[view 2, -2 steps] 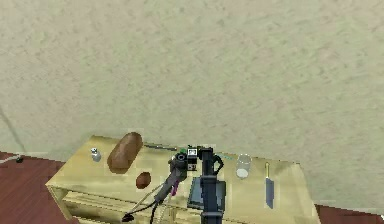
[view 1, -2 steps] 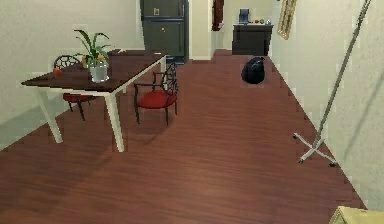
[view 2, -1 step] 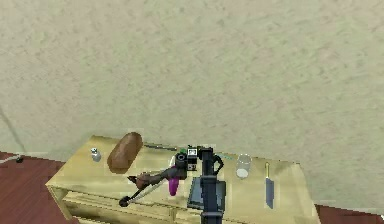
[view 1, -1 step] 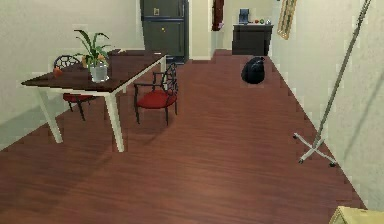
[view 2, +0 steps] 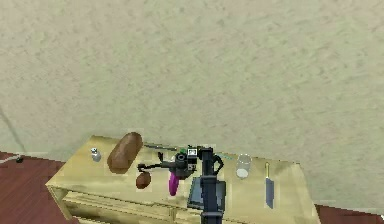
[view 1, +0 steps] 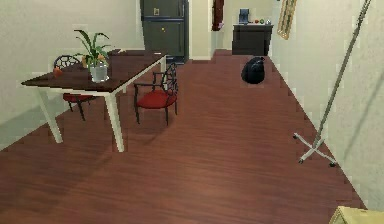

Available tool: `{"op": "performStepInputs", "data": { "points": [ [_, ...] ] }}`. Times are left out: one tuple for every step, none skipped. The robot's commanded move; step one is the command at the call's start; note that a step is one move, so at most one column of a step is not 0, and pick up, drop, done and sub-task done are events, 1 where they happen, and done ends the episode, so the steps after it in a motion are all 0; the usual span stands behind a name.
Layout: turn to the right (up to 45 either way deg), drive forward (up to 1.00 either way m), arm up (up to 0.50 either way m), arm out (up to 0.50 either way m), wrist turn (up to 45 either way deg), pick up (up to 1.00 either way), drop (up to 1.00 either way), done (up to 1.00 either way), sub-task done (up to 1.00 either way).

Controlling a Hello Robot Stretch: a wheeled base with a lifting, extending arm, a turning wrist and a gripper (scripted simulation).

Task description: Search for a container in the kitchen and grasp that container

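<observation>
Against a textured wall stands a pale wooden sideboard (view 2: 90, 180). On its top lie a brown loaf-shaped thing (view 2: 124, 151), a small grey shaker (view 2: 96, 154), a small brown rounded thing (view 2: 143, 180), a purple thing (view 2: 174, 184), a pale cylindrical container (view 2: 243, 166) and a yellow-handled knife (view 2: 269, 188). The dark arm (view 2: 210, 197) rises from the bottom edge over the top. My gripper (view 2: 158, 164) reaches left between the loaf and the purple thing. I cannot tell whether it holds anything.
Ahead, a dark-topped dining table (view 1: 70, 78) carries a potted plant (view 1: 96, 55), with red chairs (view 1: 158, 97) beside it. A black bag (view 1: 254, 70) lies on the wood floor. A thin metal stand (view 1: 320, 140) leans at the right wall. Dark cabinets (view 1: 164, 28) stand far back.
</observation>
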Motion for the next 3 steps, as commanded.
{"op": "performStepInputs", "data": {
  "points": [
    [0.0,0.00,0.00,0.00,27.0,0.00,0.00,0.00,0.00],
    [0.0,0.00,-0.30,0.00,0.0,0.00,0.00,0.00,0.00],
    [0.0,0.00,0.00,0.00,0.0,1.00,0.00,0.00,0.00]
  ]
}}
